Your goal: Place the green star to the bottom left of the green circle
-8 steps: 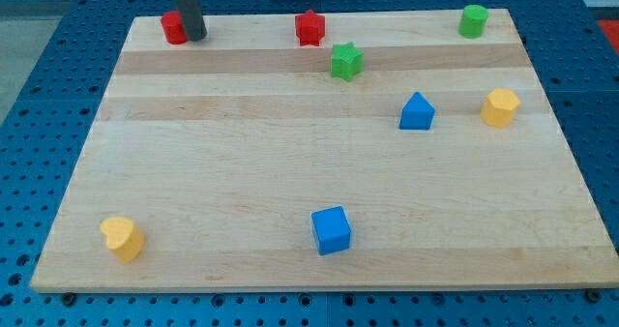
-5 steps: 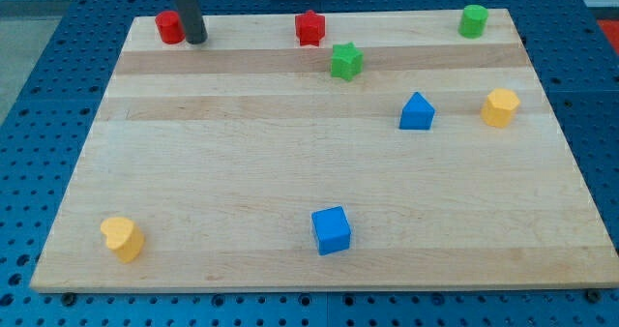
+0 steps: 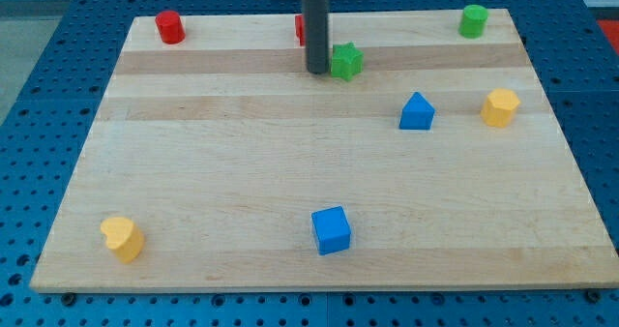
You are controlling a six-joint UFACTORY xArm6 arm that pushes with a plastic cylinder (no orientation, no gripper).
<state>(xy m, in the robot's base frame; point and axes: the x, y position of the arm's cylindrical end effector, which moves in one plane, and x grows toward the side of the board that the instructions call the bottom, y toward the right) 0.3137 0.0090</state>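
Green star sits near the board's top edge, a little right of centre. Wooden board carries all blocks. My rod ends in my tip, just beside the star at its 9 o'clock; whether they touch, I cannot tell. A red block is mostly hidden behind the rod. Green circle lies at the star's 2 o'clock, well apart. Blue triangle lies at the star's 4 o'clock.

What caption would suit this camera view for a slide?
My tip sits just left of the green star, with the green circle far right.
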